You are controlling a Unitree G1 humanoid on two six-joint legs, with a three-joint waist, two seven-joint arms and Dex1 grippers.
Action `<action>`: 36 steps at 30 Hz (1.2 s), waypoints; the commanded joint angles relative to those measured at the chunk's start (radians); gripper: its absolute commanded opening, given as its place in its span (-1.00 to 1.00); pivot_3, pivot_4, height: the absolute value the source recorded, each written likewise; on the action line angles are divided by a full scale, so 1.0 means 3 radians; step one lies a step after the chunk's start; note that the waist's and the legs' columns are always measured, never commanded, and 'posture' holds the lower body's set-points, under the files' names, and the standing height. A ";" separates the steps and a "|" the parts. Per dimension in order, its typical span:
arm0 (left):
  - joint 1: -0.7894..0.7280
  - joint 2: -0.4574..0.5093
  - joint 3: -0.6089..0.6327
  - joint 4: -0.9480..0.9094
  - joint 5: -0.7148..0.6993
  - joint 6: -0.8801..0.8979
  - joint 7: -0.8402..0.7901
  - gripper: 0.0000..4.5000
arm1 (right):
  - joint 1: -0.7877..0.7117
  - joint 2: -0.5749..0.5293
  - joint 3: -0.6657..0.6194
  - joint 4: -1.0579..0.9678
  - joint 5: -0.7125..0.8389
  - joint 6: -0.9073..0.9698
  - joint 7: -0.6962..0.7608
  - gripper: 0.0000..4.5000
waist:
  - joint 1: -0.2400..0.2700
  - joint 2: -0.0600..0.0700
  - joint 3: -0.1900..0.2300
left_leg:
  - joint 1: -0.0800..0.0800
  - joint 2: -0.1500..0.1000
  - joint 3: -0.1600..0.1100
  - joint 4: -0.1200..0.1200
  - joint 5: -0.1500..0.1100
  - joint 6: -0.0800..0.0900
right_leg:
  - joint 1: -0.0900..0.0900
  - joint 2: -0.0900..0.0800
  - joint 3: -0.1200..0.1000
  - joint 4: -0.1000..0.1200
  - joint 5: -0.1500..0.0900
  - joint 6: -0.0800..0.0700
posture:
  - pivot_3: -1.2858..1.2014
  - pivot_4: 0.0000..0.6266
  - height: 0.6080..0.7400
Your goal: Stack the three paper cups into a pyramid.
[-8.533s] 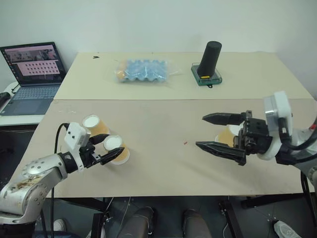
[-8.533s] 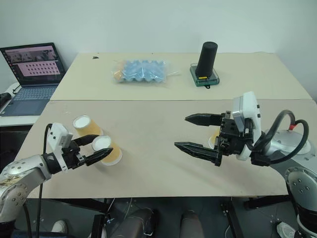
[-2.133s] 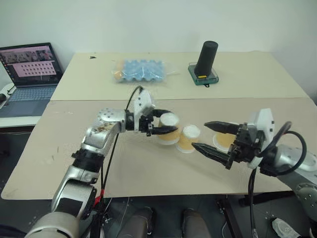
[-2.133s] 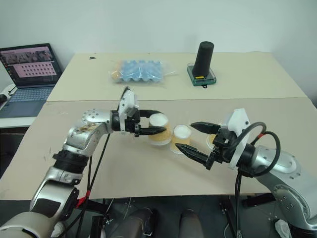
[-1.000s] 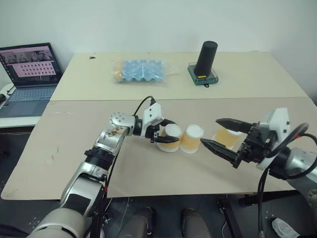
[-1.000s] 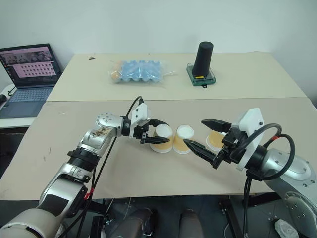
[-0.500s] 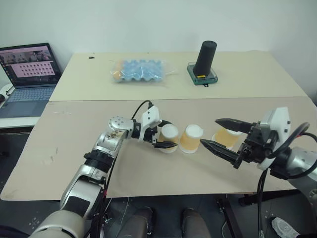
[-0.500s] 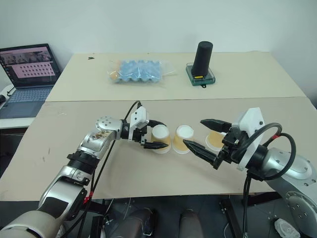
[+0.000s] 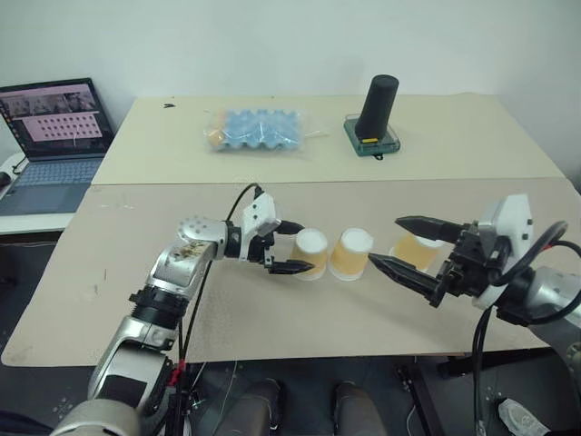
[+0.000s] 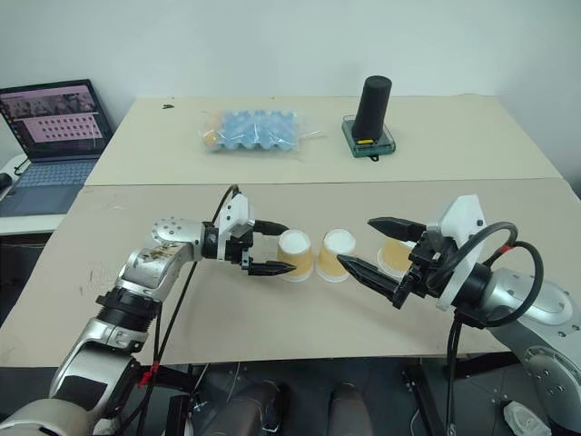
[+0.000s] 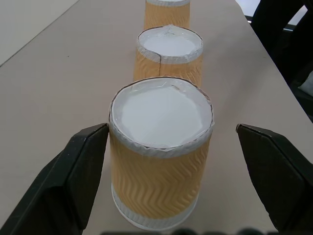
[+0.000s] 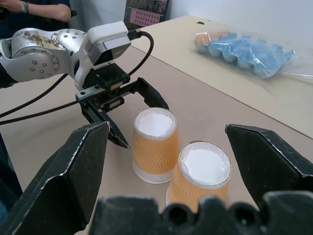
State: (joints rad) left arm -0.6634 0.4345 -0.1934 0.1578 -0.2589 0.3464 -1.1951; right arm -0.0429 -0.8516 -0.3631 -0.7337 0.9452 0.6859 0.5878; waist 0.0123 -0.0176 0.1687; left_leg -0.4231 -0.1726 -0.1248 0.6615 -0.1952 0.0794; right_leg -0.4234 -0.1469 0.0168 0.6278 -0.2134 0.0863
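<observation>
Table, three paper cups, person behind.

Tan table, three paper cups, egg tray, black cylinder

Head stereo pair looks forward and down over the table, wide. Left wrist view sits close, low, facing along the row of cups. Right wrist view, farther back, shares two of those cups.
</observation>
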 commanded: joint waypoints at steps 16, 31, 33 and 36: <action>0.0162 -0.0428 0.1366 -0.2011 -0.1501 0.1859 0.2263 0.98 | 0.1511 0.0264 -0.1486 0.0017 -0.0623 0.0193 -0.0380 1.00 | 0.0083 -0.0003 -0.0012 | 0.0012 0.0002 0.0007 -0.0001 -0.0007 -0.0010 | 0.0007 0.0002 0.0011 0.0005 -0.0003 0.0006 | 0.03 -0.52 0.81; 0.0053 0.1033 0.1194 -0.2208 -0.2210 0.2236 0.1204 0.98 | 0.0494 0.0822 -0.0353 0.0789 -0.1215 -0.0377 -0.0567 1.00 | -0.0006 0.0004 -0.0014 | 0.0047 0.0032 0.0041 -0.0008 -0.0001 -0.0027 | 0.0007 0.0009 0.0005 0.0008 0.0001 0.0000 | 0.03 -0.52 0.81; 0.0019 0.1059 0.1180 -0.2158 -0.2190 0.2199 0.1188 0.98 | 0.0398 0.0870 -0.0283 0.0898 -0.1247 -0.0439 -0.0520 1.00 | -0.0001 0.0004 -0.0015 | 0.0047 0.0032 0.0042 -0.0008 -0.0003 -0.0024 | 0.0006 0.0009 0.0005 0.0006 0.0010 -0.0014 | 0.03 -0.52 0.81; 0.0024 0.1072 0.1145 -0.2139 -0.2167 0.2156 0.1179 0.98 | 0.0294 0.0934 -0.0189 0.0976 -0.1269 -0.0497 -0.0485 1.00 | 0.0010 0.0004 -0.0015 | 0.0046 0.0032 0.0042 -0.0009 -0.0007 -0.0019 | 0.0005 0.0009 0.0004 0.0006 0.0010 -0.0015 | 0.03 -0.52 0.81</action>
State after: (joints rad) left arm -0.6408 0.7465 0.1529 -0.4781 -0.9081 1.0219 -0.8344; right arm 0.0649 -0.5732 -0.4246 -0.4339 0.5709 0.5731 0.4351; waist 0.0152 -0.0163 0.1644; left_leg -0.4093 -0.1630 -0.1123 0.6587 -0.1979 0.0741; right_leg -0.4219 -0.1441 0.0183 0.6295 -0.2103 0.0819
